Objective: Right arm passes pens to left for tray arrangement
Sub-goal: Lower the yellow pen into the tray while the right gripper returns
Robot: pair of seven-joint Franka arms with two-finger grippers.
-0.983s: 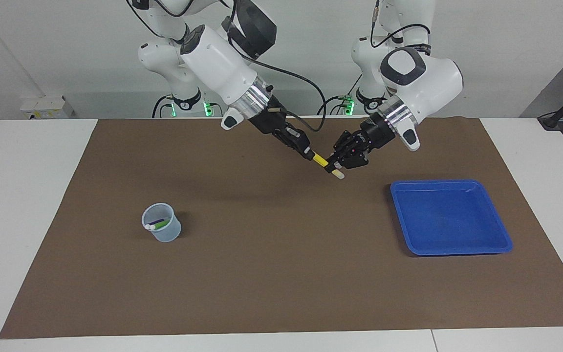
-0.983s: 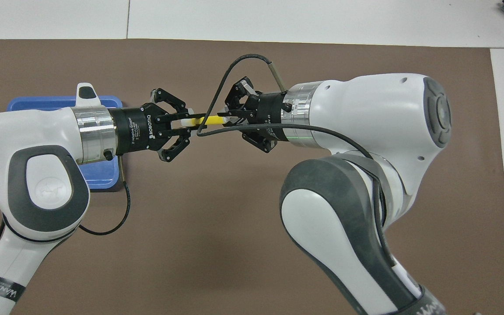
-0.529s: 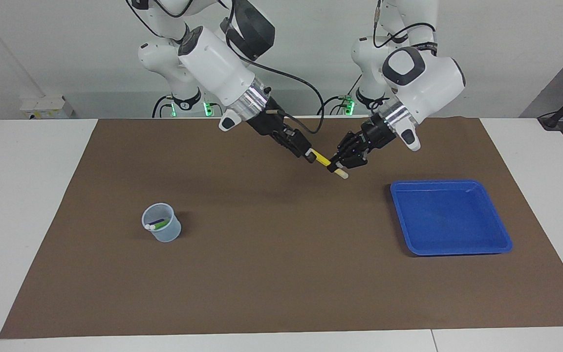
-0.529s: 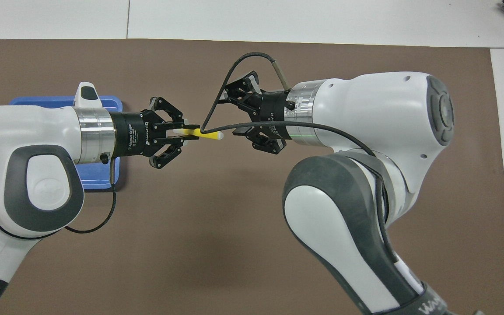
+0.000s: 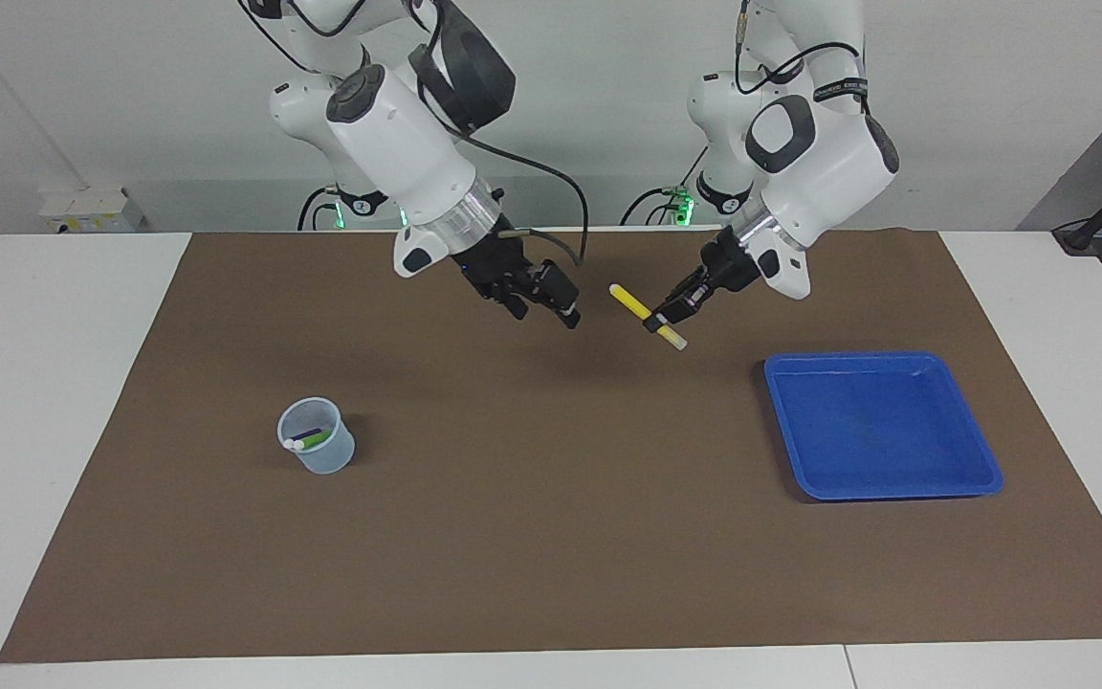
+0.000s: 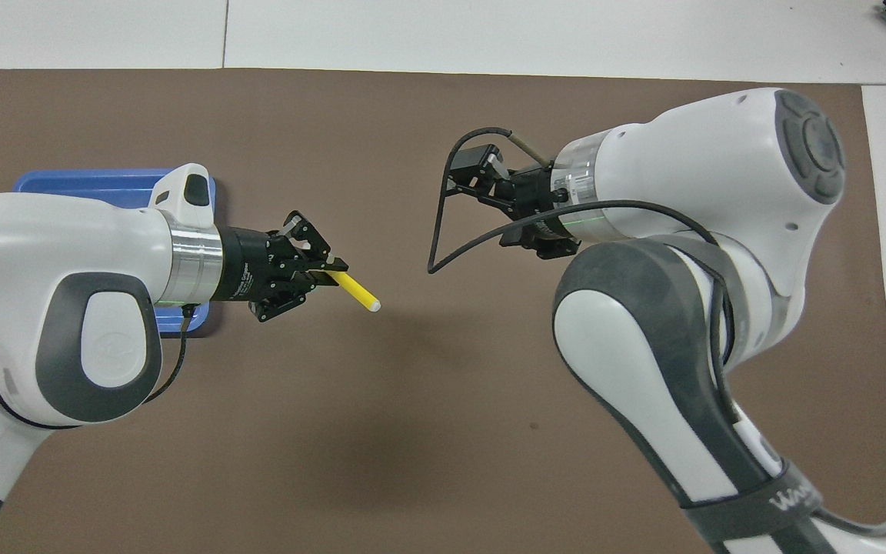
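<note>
Yellow pen (image 5: 645,314): slim, bright yellow body with pale whitish ends, tilted in the air over the brown mat (image 5: 551,536), between the cup and the tray.
Left gripper (image 5: 663,322): clenched on the yellow pen near one end; most of the pen sticks out free toward the right gripper.
Right gripper (image 5: 543,299): released, fingers spread, holding nothing, in the air over the mat, apart from the pen's free tip.
Tray (image 5: 986,461): bright blue, shallow, rounded corners, raised rim, on the mat toward the left arm's end of the table; nothing in it.
Cup (image 5: 319,436): small, translucent, on the mat toward the right arm's end.
Green pen (image 5: 316,439) and purple pen (image 5: 304,433): leaning inside the cup, only their upper parts visible.
Hidden: in the overhead view the left arm covers most of the tray (image 6: 104,187), and the right arm covers the cup completely.
Hard to make out: the gripped end of the yellow pen (image 6: 354,289) in the overhead view, tucked between the left gripper's (image 6: 329,271) fingers.
</note>
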